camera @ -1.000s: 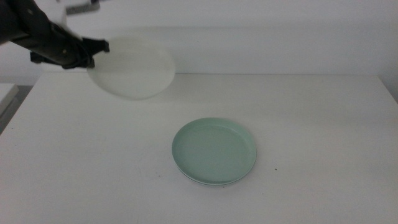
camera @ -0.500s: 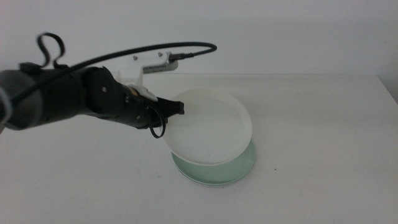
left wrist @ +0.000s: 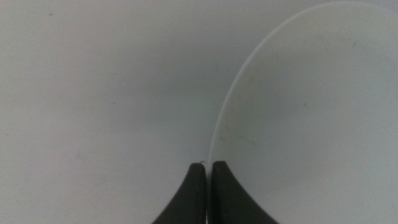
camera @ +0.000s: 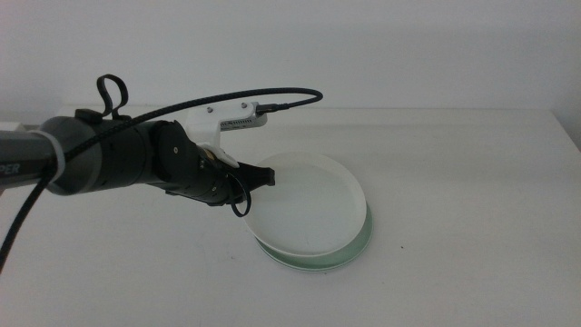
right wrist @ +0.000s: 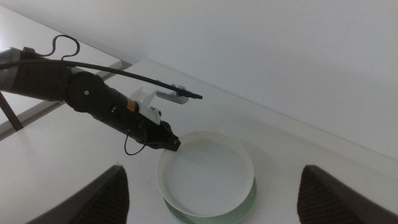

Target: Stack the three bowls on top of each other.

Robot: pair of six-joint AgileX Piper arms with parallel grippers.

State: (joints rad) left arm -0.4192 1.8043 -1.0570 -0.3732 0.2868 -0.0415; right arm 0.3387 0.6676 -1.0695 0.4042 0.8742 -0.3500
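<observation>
Holding the white bowl by its near rim, the left claw sits pinched narrow on that edge; the wrist view shows both jaws closed w/ the thin rim caught between them. Bowl body extends straight out ahead of the claw, away from the arm. Directly under it lies the mint green plate, only its far and lower edge peeking out as a crescent. Looks like a 2nd dish sits beneath the green one, but the grey one can't be made out for sure. White bowl seems tilted, claw side a bit higher than far side, and whether it's touching the green one I can't tell.

Key relation: stack sits below and ahead of the claw, roughly centred under the held bowl, so prob. just a short drop and release is left.

Right claw hangs high, well apart from the desk, jaws spread wide, nothing in them.
</observation>
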